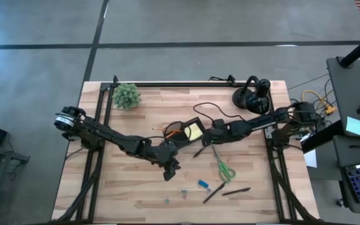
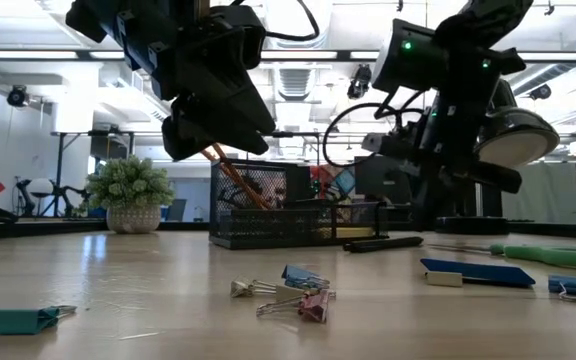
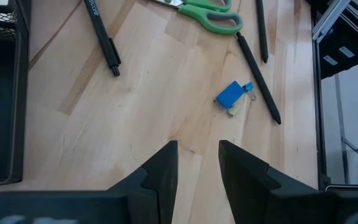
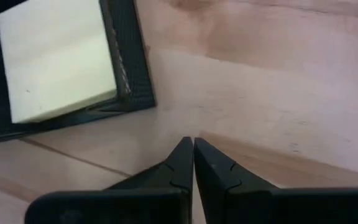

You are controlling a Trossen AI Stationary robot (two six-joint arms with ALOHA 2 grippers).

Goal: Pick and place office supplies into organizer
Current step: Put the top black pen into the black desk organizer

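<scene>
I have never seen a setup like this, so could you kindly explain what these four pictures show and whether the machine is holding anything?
Two dark robot arms work at a wooden table. One picture looks straight down, one looks level across the tabletop, and two come from cameras on the wrists. The left tool hangs open and empty above a blue piece. The right tool is shut, empty, beside the black organizer, which holds a yellow sticky pad and orange pencils. Green scissors, pens and clips lie loose.

In the high view the left arm covers part of the organizer (image 1: pixel 179 130), and the clips (image 1: pixel 183 192) on the worktop (image 1: pixel 136 194) are too small to tell apart. The left wrist view cuts off the scissors (image 3: pixel 210 14).
</scene>
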